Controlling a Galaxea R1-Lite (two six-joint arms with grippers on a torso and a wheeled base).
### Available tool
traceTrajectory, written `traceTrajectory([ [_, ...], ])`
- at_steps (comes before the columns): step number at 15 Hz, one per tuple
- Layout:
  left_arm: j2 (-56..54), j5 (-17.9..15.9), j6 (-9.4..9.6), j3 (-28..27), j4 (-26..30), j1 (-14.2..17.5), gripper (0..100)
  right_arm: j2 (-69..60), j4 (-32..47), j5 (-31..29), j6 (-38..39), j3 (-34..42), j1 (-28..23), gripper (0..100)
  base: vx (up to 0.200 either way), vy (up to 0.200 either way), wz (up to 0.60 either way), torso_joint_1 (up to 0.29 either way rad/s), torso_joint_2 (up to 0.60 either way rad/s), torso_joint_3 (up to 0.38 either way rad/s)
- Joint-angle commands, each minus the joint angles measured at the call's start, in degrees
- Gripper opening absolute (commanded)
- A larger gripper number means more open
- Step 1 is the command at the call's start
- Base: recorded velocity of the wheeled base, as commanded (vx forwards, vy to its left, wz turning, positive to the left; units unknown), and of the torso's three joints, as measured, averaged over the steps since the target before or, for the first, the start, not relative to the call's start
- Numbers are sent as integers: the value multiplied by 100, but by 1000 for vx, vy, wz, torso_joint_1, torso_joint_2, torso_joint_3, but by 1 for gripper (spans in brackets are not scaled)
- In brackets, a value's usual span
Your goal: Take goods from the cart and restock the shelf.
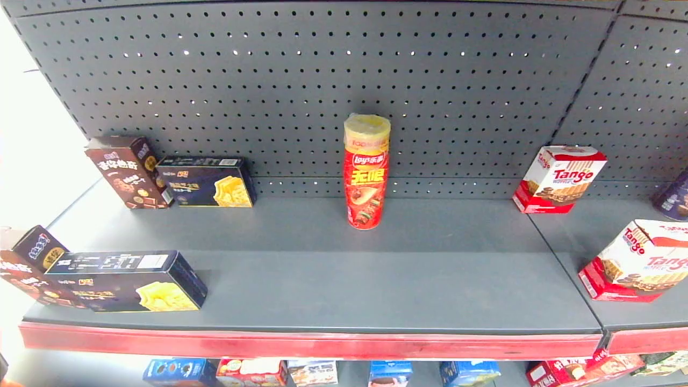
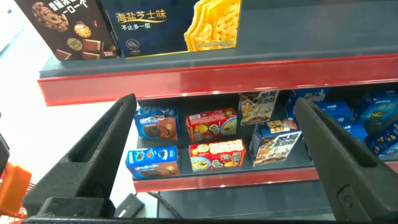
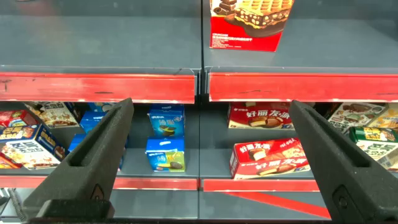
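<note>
Goods [image 1: 207, 181] stocked on shelf [image 1: 376, 279], listed by place. Back edge, centre: one can [image 1: 366, 173], upright, yellow lid [image 1: 367, 124] on, contents hidden. It is probably light, with a stiff wall that is smooth and apt to slip or roll, so it is best taken across the mid-body with a moderate squeeze to avoid denting. Back left corner: one cookie box [image 1: 128, 171] standing upright beside one cracker box [image 1: 207, 181]. Front left corner: a second cracker box [image 1: 129, 280] touching a second cookie box [image 1: 29, 266] at the left edge. Right side, on the neighbouring section: two wafer boxes, one at the back [image 1: 559, 179] and one near the front edge [image 1: 639, 260], both upright; the front one looks crumpled on top. All the boxes are closed, so their contents cannot be seen. They are judged light, thin card over brittle biscuit that will crush under a hard grip, so they are best held across the narrow faces. Lower shelf [image 2: 205, 180]: rows of small boxes [image 2: 211, 124], blue and red, closed. Left hand [image 2: 214, 102]: fingers spread wide, holding nothing, level with the lower shelf below the front left corner. Right hand [image 3: 211, 104]: fingers spread wide, holding nothing, facing the lower shelf where two sections meet.
</note>
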Motion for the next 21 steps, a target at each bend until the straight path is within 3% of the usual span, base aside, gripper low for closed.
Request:
traceTrajectory([
  [1,6,1,0,0,0,0,100,8,-2,-3,-2,1,9,100,0,0,0,0,0,0],
  [8,6,1,0,0,9,0,100,8,-2,-12,-2,1,0,100,0,0,0,0,0,0],
  [21,6,-8,8,0,0,0,100,8,-2,-30,-11,1,0,100,0,0,600,5,1,1],
])
